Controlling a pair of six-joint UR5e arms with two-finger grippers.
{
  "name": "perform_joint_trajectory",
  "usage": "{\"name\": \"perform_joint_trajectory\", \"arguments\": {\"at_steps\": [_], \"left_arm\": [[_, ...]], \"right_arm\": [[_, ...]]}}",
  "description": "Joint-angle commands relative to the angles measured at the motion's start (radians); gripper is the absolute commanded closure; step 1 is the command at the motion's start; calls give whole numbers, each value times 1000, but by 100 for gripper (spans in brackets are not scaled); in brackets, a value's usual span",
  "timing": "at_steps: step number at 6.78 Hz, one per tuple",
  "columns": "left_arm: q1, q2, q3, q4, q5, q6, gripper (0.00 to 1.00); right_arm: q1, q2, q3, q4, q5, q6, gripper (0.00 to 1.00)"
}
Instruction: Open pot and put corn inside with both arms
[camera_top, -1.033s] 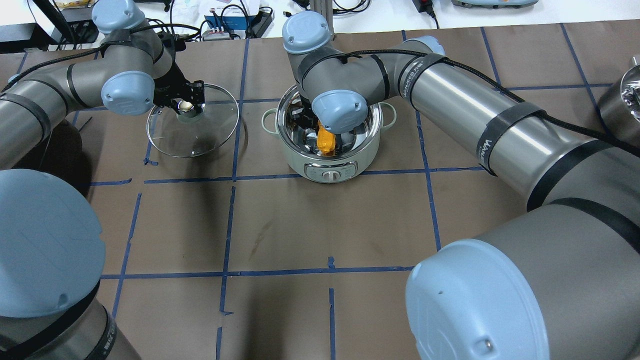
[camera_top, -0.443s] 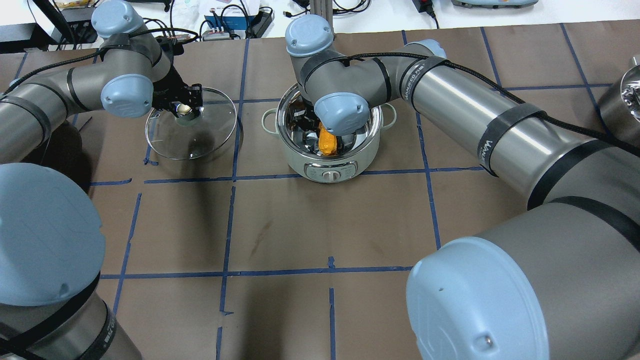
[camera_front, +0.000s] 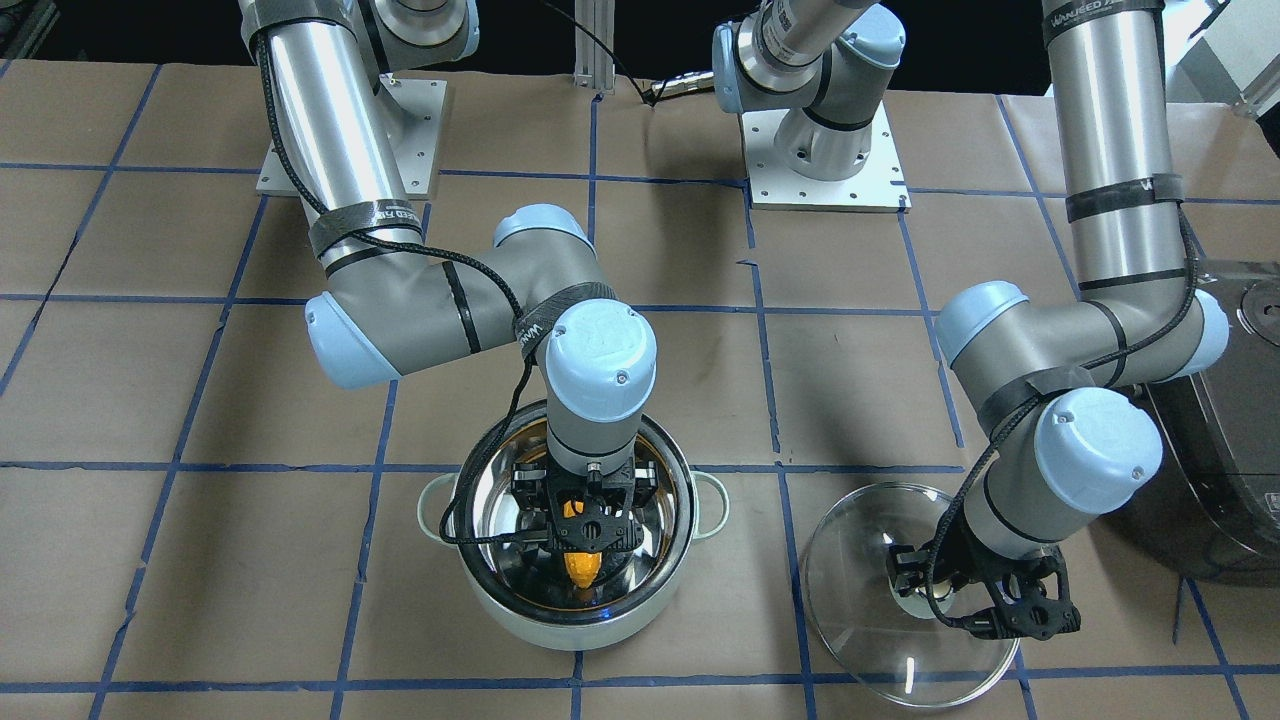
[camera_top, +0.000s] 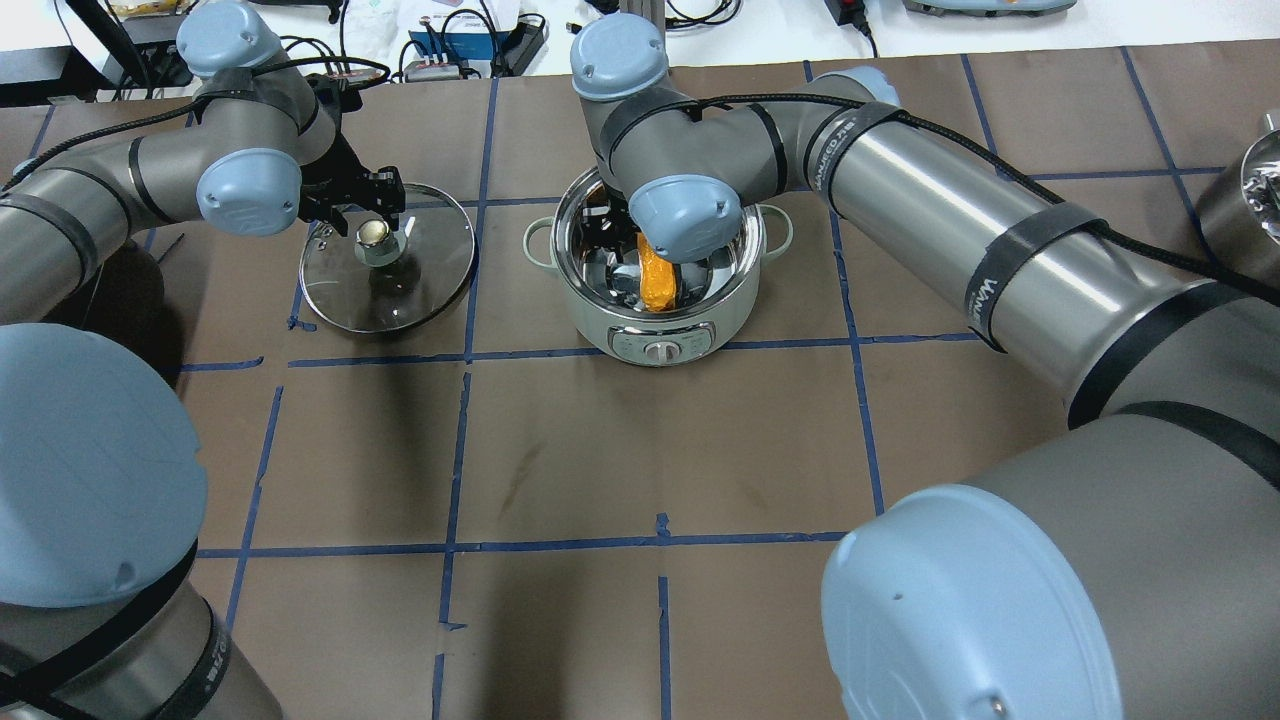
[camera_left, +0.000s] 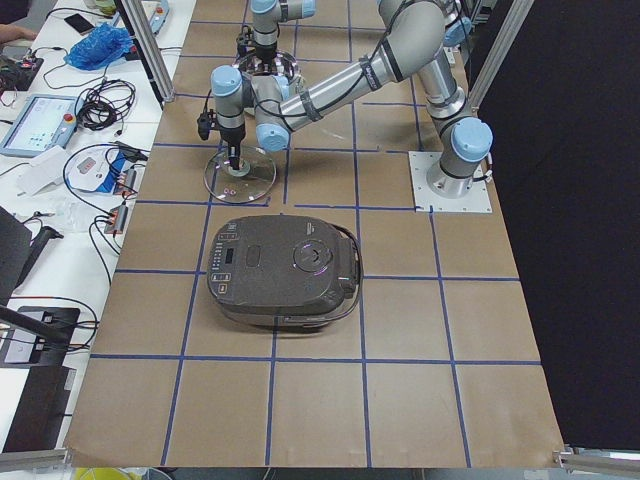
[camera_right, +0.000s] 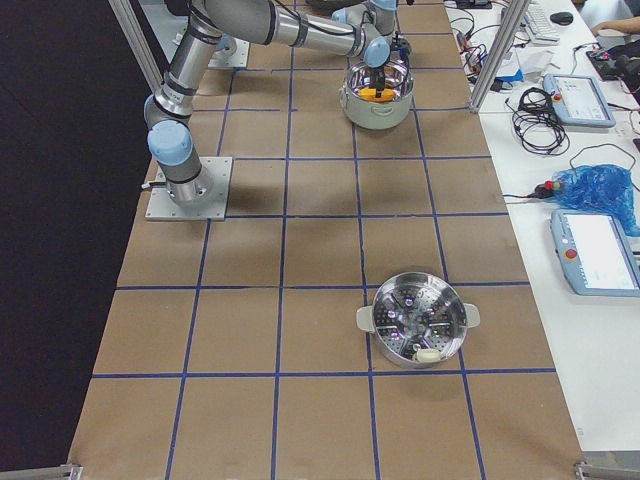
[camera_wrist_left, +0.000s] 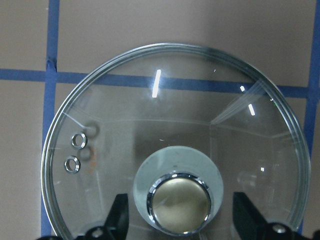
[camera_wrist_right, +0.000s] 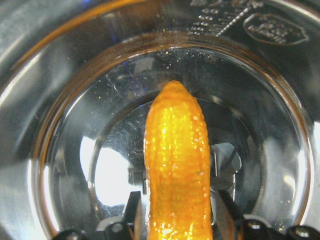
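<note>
In pot | right hand open around corn | left hand wide above lid

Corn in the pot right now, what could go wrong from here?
The corn is loose between the right gripper's open fingers inside the pot; it may be knocked as the fingers leave. That gripper sits within the rim, so a slanted retreat could snag the pot and shift it. The left gripper is open astride the knob of the lid; a sideways move could drag the lid.
</note>
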Motion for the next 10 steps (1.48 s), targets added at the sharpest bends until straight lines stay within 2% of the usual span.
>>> {"name": "perform_joint_trajectory", "arguments": {"at_steps": [1,3,4,5,6,7,10], "left_arm": [[-3,40,8,-48,1,-16,0],[-13,216,15,-278,10,-16,0],[-27,305,21,-394,23,-16,0],[-47,383,11,-483,23,-18,0],[-99,454,9,-532,23,-20,0],[-150,478,3,-537,24,-21,0],[-168,502,-12,-539,26,-29,0]], "right_arm": [[-34,-177,-3,92,8,-1,0],[-100,-346,3,316,29,-45,1],[-132,-433,32,391,28,-71,1],[-169,-510,108,406,29,-83,6],[-192,-586,200,409,33,-86,7],[-208,-630,233,410,34,-85,6],[-234,-638,239,466,39,-85,6]]}}
